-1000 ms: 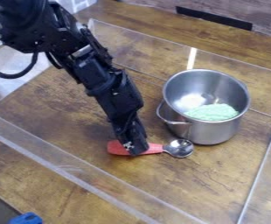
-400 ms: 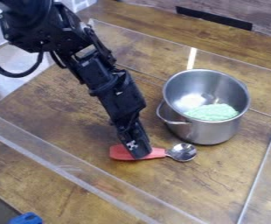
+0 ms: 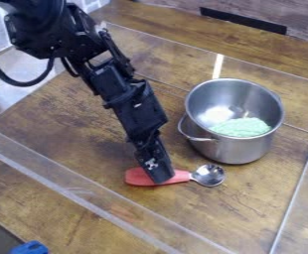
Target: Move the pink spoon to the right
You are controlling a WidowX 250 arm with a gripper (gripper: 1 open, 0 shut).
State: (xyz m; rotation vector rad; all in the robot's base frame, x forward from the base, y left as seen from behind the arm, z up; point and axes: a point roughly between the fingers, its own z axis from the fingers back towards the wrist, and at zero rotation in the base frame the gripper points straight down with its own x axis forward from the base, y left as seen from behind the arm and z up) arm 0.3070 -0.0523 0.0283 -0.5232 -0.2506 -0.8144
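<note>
1. The camera view is showing the claw (image 3: 158, 173) reaching down onto the pink spoon (image 3: 170, 178), its tip meeting the thick handle. That placement is probably serving the task, since the handle is offering more to grip or push than the round bowl.

2. The spoon is lying flat on the table (image 3: 67, 149), handle toward the left of the view and shiny metal bowl toward the right, just below the steel pot (image 3: 232, 121) in the view. With the bowl leading, a rightward move is likely to be sliding it along its own length.

3. The arm (image 3: 111, 87) is slanting in from the upper left and hiding part of the claw. Whether the fingers are gripping the handle, pressing on it or letting it go, I cannot tell.

4. The pot is standing upright, holding something pale green, its wire handle hanging toward the spoon side. Any further shift to the right should be keeping low and clear of that wire, which could be catching the claw.

5. A blue object (image 3: 31, 247) is sitting at the lower left, well apart from the spoon, and is seemingly playing no part.
</note>
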